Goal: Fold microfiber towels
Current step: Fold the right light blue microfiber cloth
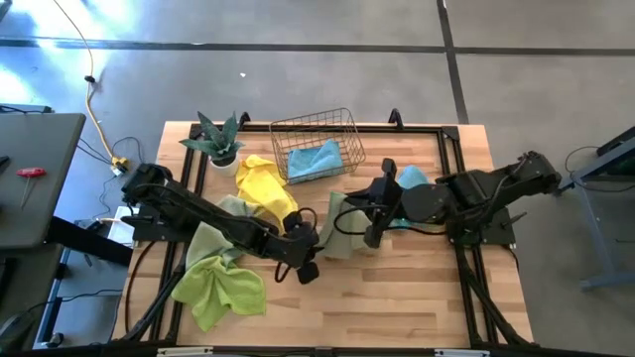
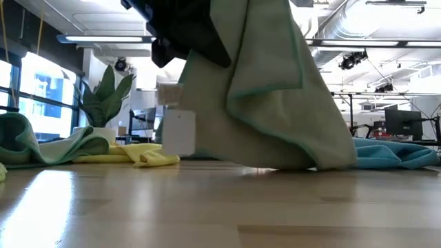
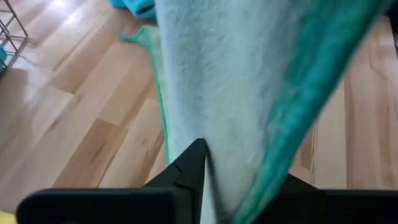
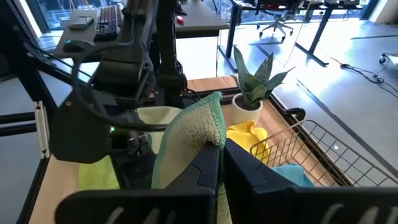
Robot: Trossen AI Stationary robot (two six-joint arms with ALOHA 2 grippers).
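Observation:
A pale sage towel (image 1: 335, 226) with a teal hem hangs between my two grippers at the table's middle, and only the right one is shut on it. Its lower folds rest on the wood (image 2: 289, 162). My left gripper (image 1: 308, 260) is at its left near side. My right gripper (image 1: 373, 228) is at its right side. A yellow towel (image 1: 266, 184), a lime green towel (image 1: 220, 284) and a second sage towel (image 1: 232, 208) lie crumpled on the table's left half. One light blue towel (image 1: 316, 159) lies in the wire basket, another (image 1: 412, 178) under my right arm. My left gripper has the sage towel between its two part-open fingers close beside the teal-hemmed edge (image 3: 214, 155). The cloth runs up and away from the fingers; one layer or several, I cannot tell. It is lifted there, with the lower folds on the table. My right gripper pinches a hemmed corner of the sage towel (image 4: 202, 134) between its two fingers. The corner's tip sticks out past the fingertips. The fingers come roughly level from the table's right side. The cloth hangs below them.
A wire basket (image 1: 342, 127) stands at the far middle, a potted spiky plant (image 1: 220, 144) at the far left. A black frame (image 1: 451, 139) runs around the table. Bare wood (image 1: 397, 297) lies along the near right.

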